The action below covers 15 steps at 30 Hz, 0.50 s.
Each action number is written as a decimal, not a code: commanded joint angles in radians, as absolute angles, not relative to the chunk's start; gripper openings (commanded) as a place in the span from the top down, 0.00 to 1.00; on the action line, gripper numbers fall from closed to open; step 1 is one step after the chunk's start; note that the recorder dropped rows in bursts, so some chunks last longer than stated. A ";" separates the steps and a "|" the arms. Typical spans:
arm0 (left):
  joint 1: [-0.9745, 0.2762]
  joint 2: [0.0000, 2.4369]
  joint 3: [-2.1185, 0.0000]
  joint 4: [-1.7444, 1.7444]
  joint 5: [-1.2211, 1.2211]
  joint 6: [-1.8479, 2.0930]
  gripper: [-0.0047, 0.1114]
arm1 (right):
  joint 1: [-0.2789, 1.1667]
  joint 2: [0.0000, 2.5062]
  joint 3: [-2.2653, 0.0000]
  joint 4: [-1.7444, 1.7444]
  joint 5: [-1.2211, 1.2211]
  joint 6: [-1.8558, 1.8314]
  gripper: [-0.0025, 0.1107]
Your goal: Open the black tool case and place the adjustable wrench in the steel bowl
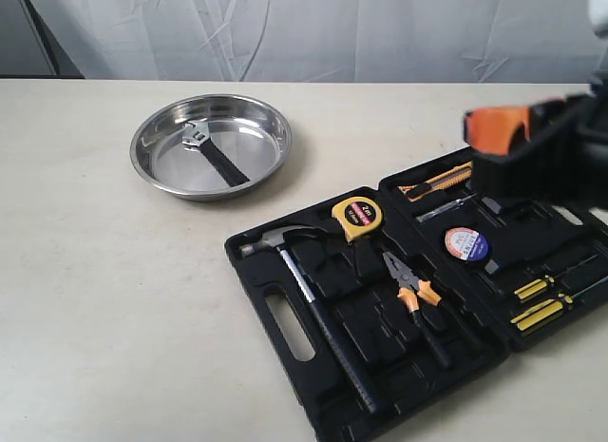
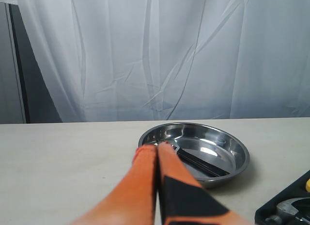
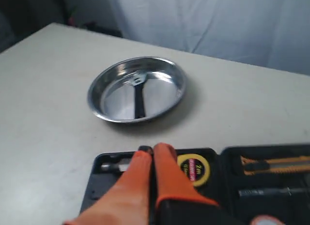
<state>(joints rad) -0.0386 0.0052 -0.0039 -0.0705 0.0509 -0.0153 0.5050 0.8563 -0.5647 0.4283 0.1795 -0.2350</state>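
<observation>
Adjustable wrench (image 1: 214,153): it is lying flat on the bottom of the steel bowl (image 1: 261,128), with its silver head toward the far rim and its black handle angling toward the case.
Steel bowl: it is sitting upright on the pale table (image 1: 95,299), apart from the case and holding only the wrench.
Black tool case (image 1: 266,276): it is lying fully open on the table, both halves flat.
Case contents: a hammer (image 1: 318,314) is running along the near half. A yellow tape measure (image 1: 357,217) is sitting by the hinge line, and orange-handled pliers (image 1: 418,297) are resting in their slot.
Left gripper (image 2: 156,146): its orange fingers are pressing tip to tip with nothing between them — it is pointing level, high above the table and well back from the bowl.
Right gripper (image 3: 154,150): its fingers are also closing on each other, empty. It is hanging above the case near the tape measure, and the exterior view is showing it blurred over the far half.
</observation>
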 commanded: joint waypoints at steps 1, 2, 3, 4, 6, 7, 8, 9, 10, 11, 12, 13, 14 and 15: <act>-0.044 0.000 0.000 -0.064 0.052 -0.016 0.96 | 0.377 0.690 -0.298 0.617 -0.017 -0.234 0.99; -0.044 0.000 0.000 -0.064 0.052 -0.016 0.96 | 0.345 0.641 -0.260 0.619 -0.013 -0.234 0.99; -0.044 0.000 0.000 -0.064 0.052 -0.016 0.96 | 0.318 0.601 -0.237 0.614 0.006 -0.234 0.99; -0.044 0.000 0.000 -0.064 0.052 -0.016 0.96 | 0.276 0.551 -0.219 0.601 0.030 -0.234 0.99; -0.044 0.000 0.000 -0.064 0.052 -0.016 0.96 | 0.210 0.463 -0.206 0.568 0.087 -0.240 0.99; -0.044 0.000 0.000 -0.064 0.052 -0.016 0.96 | 0.174 0.417 -0.206 0.556 0.117 -0.250 0.99; -0.044 0.000 0.000 -0.064 0.052 -0.016 0.96 | 0.136 0.373 -0.206 0.542 0.149 -0.263 0.99; -0.044 0.000 0.000 -0.064 0.052 -0.016 0.96 | 0.106 0.330 -0.204 0.531 0.173 -0.273 0.99; -0.044 0.000 0.000 -0.064 0.052 -0.016 0.96 | 0.072 0.288 -0.202 0.515 0.198 -0.283 0.99; -0.044 0.000 0.000 -0.064 0.052 -0.016 0.96 | 0.042 0.247 -0.192 0.501 0.209 -0.289 0.99; -0.044 0.000 0.000 -0.064 0.052 -0.016 0.96 | 0.019 0.215 -0.178 0.497 0.215 -0.294 0.99; -0.044 0.000 0.000 -0.064 0.052 -0.016 0.96 | -0.005 0.175 -0.160 0.497 0.215 -0.298 0.99; -0.044 0.000 0.000 -0.064 0.052 -0.016 0.96 | -0.024 0.139 -0.140 0.497 0.215 -0.298 0.99; -0.044 0.000 0.000 -0.064 0.052 -0.016 0.96 | -0.037 0.111 -0.122 0.497 0.215 -0.298 0.99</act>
